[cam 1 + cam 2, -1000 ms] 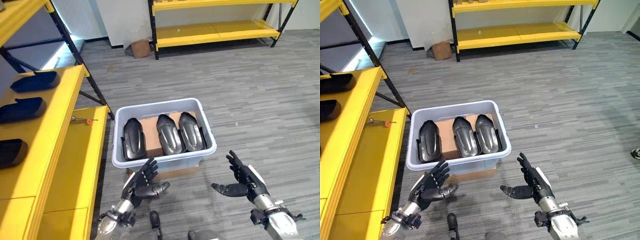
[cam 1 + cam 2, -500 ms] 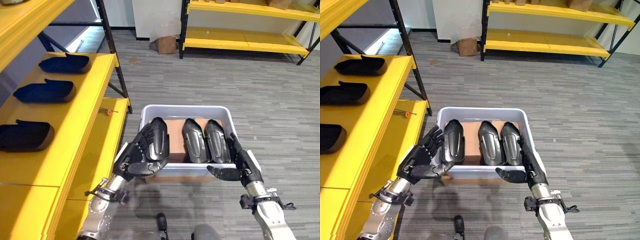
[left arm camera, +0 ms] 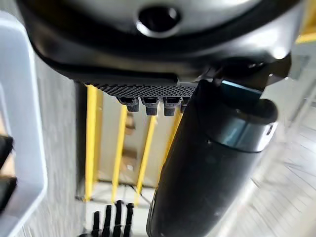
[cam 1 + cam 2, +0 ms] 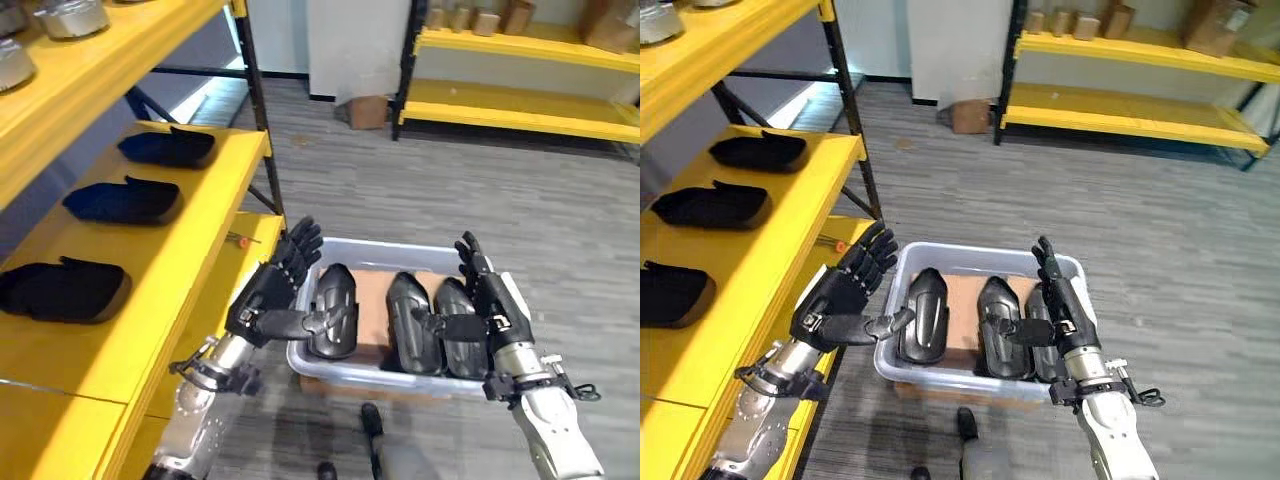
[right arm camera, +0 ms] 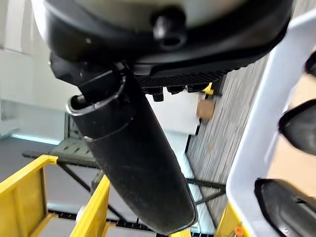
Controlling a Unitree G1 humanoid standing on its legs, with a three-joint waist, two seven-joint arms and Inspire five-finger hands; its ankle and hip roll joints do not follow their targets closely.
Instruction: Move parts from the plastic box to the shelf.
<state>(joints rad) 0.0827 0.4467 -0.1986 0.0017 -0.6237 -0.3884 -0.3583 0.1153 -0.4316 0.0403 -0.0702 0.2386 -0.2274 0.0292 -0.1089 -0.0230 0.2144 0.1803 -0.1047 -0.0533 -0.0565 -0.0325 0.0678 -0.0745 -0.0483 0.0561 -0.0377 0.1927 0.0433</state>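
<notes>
A pale grey plastic box (image 4: pixel 332 368) on the floor holds three black moulded parts lying side by side on cardboard: left (image 4: pixel 336 312), middle (image 4: pixel 410 328) and right (image 4: pixel 462 340). My left hand (image 4: pixel 268 298) hovers open over the box's left rim, fingers straight and thumb reaching toward the left part. My right hand (image 4: pixel 492 300) is open above the right part, its thumb stretched across toward the middle one. Neither hand holds anything. The yellow shelf (image 4: pixel 160 250) on my left carries three more black parts (image 4: pixel 122 200).
Metal tins (image 4: pixel 68 16) stand on the shelf's upper level. A small orange-tipped tool (image 4: pixel 238 239) lies on its low level beside the box. Another yellow rack (image 4: pixel 520 100) and a cardboard box (image 4: pixel 368 110) stand at the back, across bare grey floor.
The camera has shifted toward the shelf. Both hands have come up from in front of the box to over it, the left at its left rim, the right above the right part.
</notes>
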